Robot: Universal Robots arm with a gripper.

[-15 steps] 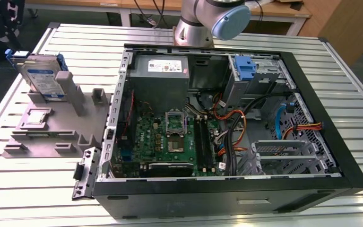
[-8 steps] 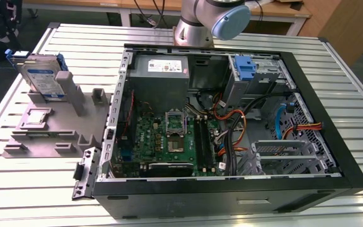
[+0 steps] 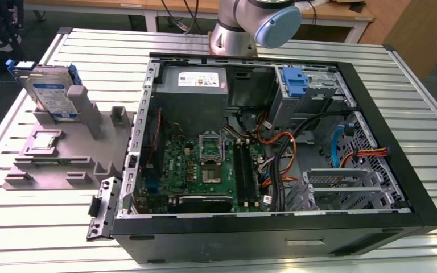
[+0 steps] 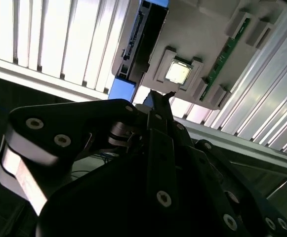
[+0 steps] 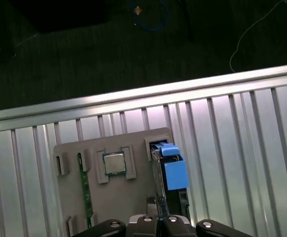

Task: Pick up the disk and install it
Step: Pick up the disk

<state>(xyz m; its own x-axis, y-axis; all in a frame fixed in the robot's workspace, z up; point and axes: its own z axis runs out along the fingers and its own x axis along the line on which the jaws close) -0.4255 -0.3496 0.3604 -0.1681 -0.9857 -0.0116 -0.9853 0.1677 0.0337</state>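
The disk [image 3: 52, 91] stands upright in a slot of the grey holder [image 3: 52, 165], at the exterior view's left, silver with a white and blue label and a blue carrier. In both wrist views I look down on its top edge. The disk [image 5: 175, 172] shows its blue carrier end beside the holder [image 5: 108, 197]. My gripper [image 5: 154, 201] hangs above the holder, apart from the disk, fingers shut with nothing between them. In the second wrist view the gripper [image 4: 159, 96] points at the holder's edge close to the disk [image 4: 136, 44].
An open computer case [image 3: 423, 187] fills the table's middle, with a blue bracket [image 3: 295, 82] in its drive bay and a grey power supply [image 3: 192, 79]. The holder also carries a processor chip [image 5: 114, 164] and a green memory stick [image 5: 84, 192]. Dark floor [image 5: 108, 49] lies past the table edge.
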